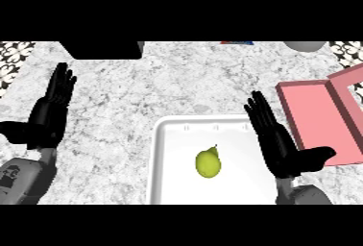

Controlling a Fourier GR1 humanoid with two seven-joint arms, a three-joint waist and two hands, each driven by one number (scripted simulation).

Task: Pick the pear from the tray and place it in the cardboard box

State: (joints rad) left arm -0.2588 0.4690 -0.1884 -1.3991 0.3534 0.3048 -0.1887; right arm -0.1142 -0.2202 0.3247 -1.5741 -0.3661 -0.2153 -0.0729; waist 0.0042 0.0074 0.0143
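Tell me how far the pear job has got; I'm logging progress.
Nothing looks done yet: the pear lies on the white tray, untouched. In hand: the right hand is open over the tray's right edge, fingers straight, apart from the pear. The left hand rests open at the left. Left to do: grasp the pear, lift it and place it in the pink box at the right.

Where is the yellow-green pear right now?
In the head view the pear lies on the white tray, low and near the middle, just left of the right robot hand. The pink box is farther right.
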